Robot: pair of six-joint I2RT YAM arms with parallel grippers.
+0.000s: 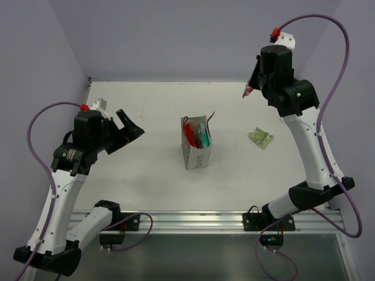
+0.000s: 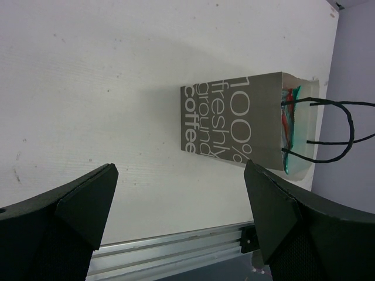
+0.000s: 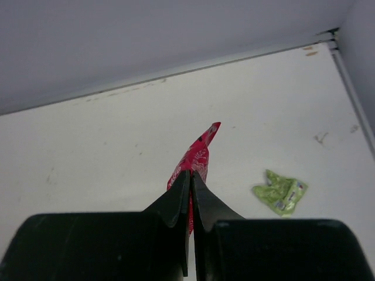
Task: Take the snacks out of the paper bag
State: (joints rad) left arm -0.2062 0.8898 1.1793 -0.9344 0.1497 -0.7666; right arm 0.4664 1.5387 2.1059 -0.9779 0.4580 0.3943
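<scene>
your paper bag point(image 1: 196, 153) stands upright mid-table, red packet point(image 1: 191, 132) and teal packet point(image 1: 203, 136) inside. your left gripper point(image 1: 131, 126) gapes wide, empty, to its left. your right gripper point(image 3: 190, 175) is clamped on a pink-red packet point(image 3: 198, 153), aloft; a green packet point(image 1: 261, 138) lies right of the bag.

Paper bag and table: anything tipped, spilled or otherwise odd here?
Nothing stands out. The paper bag stands upright on the table with packets inside, a green packet lies to its right, and the right gripper pinches a red packet.
</scene>
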